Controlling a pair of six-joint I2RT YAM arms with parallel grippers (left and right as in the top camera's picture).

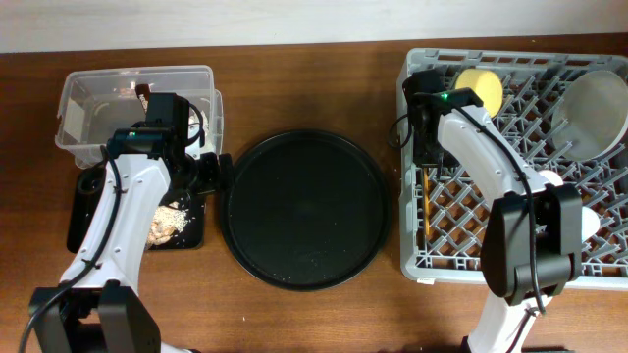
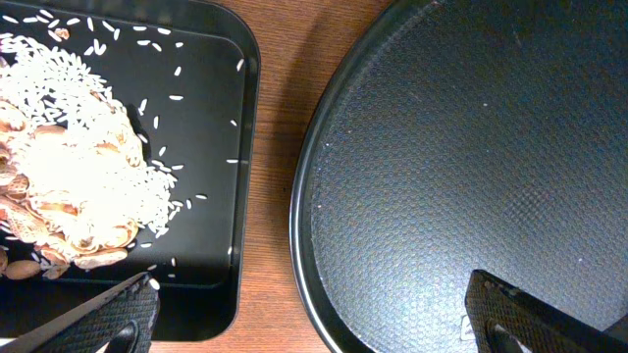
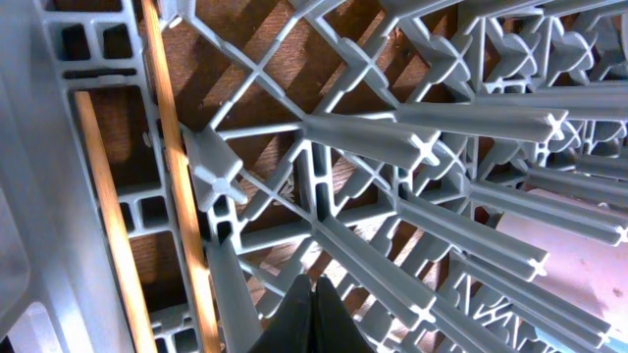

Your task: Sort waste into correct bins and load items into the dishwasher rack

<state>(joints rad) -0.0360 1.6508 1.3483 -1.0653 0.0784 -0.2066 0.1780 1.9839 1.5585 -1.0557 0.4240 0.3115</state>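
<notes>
Left arm: pincer (image 2: 312,284) spread wide, holding nothing. One finger is over the corner of the shallow black rectangular tray (image 2: 211,88), the other over the large round black tray (image 2: 461,147). A strip of brown wooden desk (image 2: 275,147) shows between the two trays.

Brownish shredded food scraps with white rice grains (image 2: 78,186) are heaped in the shallow tray, with loose grains scattered around them. The clear plastic rectangular tub (image 1: 98,93) sits just behind that tray.

Right arm: pincer (image 3: 314,294) pressed together, nothing seen between the tips, low among the pegs of the large square grey plastic rack (image 3: 471,118).

Two thin wooden chopsticks (image 3: 182,216) lie side by side along the rack's left edge. The small yellow bowl (image 1: 478,88) and the pale round plate (image 1: 591,110) are in the rack's far part.
</notes>
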